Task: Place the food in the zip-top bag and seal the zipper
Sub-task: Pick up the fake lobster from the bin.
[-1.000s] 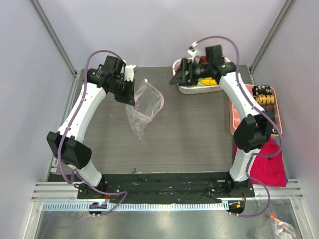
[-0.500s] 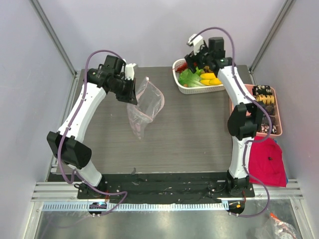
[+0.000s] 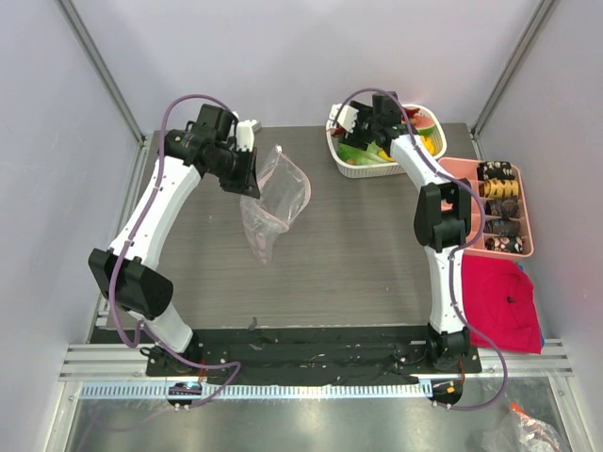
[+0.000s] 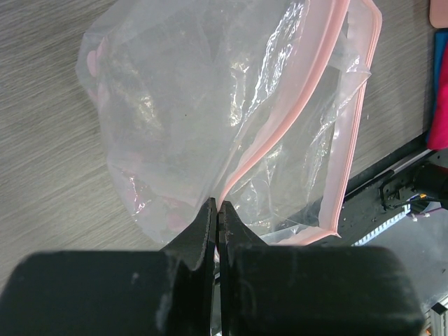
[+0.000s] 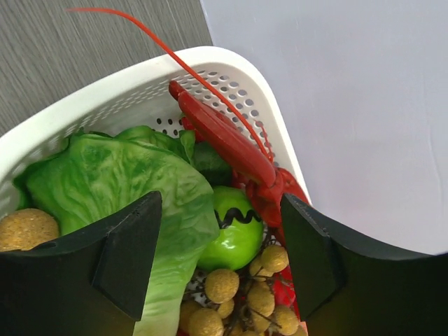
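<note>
Pinching zipper of zip-top bag at 11 o'clock, left gripper clamped; right gripper gaping, empty, over green round fruit, 1 o'clock

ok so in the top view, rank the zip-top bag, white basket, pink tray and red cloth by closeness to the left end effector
1. zip-top bag, pinched in the left end effector
2. white basket, far edge, right of centre
3. pink tray, along the right edge
4. red cloth, near right corner
</note>
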`<state>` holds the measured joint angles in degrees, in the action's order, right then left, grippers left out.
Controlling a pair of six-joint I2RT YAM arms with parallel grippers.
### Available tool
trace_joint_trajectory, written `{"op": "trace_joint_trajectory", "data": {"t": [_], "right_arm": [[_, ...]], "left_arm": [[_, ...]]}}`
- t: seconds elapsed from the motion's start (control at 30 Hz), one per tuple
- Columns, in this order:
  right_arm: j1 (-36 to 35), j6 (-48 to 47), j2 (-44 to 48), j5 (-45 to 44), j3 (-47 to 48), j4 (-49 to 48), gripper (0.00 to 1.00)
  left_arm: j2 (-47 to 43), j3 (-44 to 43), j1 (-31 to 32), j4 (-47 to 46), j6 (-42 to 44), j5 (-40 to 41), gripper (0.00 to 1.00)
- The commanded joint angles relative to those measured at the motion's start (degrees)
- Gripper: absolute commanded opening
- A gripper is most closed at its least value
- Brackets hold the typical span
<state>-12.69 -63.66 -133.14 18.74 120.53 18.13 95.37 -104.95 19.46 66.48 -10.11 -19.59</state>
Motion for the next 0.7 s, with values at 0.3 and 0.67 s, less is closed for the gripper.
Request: {"op": "trace_joint_trajectory", "data": {"t": [0.3, 0.67], "right_arm": [[-1.6, -8.5, -3.8, 0.1, 6.4, -7.2, 0.69], [-1.7, -21.1, -10.8, -0.9, 9.5, -7.1, 0.66]], "left_arm": [[-2.7, 0.9, -0.2, -1.0, 0.0, -1.5, 0.00], [-2.4, 0.9, -0.2, -0.7, 0.5, -1.4, 0.00]]}}
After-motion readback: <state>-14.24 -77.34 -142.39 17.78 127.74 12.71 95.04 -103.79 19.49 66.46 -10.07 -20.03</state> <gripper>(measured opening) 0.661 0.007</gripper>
